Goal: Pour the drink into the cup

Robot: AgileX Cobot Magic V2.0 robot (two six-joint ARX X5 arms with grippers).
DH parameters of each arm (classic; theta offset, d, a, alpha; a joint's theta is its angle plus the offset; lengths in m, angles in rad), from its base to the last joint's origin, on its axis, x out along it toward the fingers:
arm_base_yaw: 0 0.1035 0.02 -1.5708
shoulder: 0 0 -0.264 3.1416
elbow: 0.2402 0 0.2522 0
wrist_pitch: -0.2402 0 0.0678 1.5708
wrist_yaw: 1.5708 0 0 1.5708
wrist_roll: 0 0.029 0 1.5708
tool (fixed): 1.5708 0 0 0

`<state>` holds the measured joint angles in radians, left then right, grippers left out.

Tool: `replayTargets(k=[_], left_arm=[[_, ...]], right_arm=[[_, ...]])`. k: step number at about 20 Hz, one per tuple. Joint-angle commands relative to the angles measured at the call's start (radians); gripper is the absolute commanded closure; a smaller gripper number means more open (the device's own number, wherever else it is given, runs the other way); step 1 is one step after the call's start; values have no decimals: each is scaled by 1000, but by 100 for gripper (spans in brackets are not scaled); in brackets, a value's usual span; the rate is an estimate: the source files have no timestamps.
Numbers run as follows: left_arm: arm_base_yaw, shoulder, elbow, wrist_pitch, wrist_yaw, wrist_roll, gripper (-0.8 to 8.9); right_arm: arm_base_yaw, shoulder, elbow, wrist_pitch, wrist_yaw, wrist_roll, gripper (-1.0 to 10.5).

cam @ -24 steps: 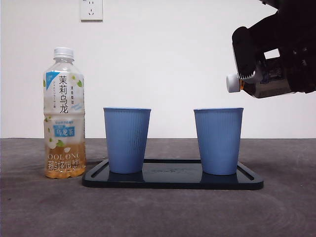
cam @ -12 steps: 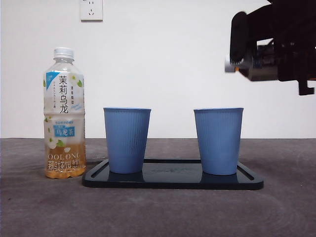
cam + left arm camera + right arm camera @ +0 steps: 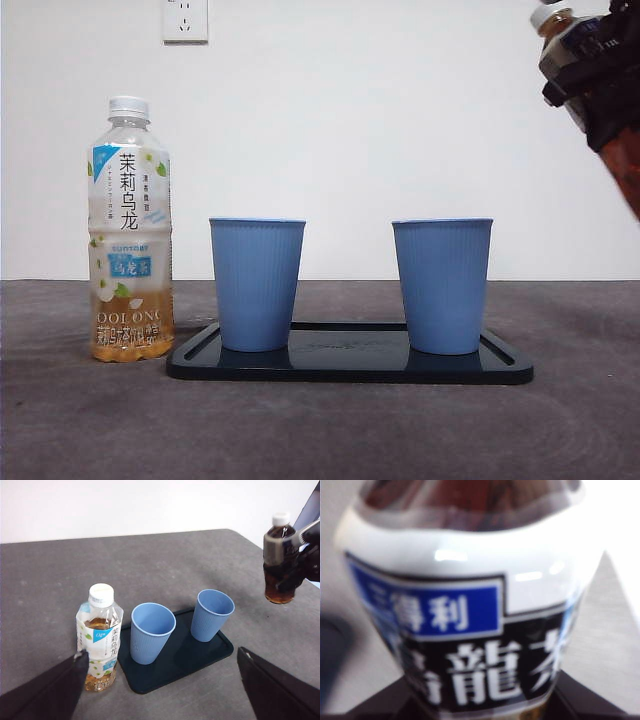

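Closest in, the left gripper (image 3: 160, 690) hangs with jaws wide apart, then the tray (image 3: 350, 365) mid-counter carries two blue cups (image 3: 257, 283), and the right gripper (image 3: 600, 85) has its jaws clamped on the dark tea bottle (image 3: 277, 560) held above the counter's right edge.

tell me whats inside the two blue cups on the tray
From the left wrist view, both the nearer cup and the farther cup show bare blue interiors, no liquid visible. Their very bottoms are hidden by the walls.
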<state>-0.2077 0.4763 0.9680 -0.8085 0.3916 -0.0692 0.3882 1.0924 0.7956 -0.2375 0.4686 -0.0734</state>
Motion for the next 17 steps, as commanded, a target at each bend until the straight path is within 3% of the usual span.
replayTargets(k=[1,2,3,6,17], left_arm=[[-3,9,5,11,0,-1,355],[-3,9,5,16,0,-5,355],[-3,9,5,21,0,-10,355],[-3,10,5,23,0,-10,355],[-3,10,5,16,0,-10,355]], right_arm=[[-42,-10,-38,159,-122,81,807],[-58,-10,-71,219,-151,103,807],[-101,-8,-259,556,-273,166,807],[-103,8,-376,752,-307,200,807],[-103,282,-437,1079,-364,204,807]])
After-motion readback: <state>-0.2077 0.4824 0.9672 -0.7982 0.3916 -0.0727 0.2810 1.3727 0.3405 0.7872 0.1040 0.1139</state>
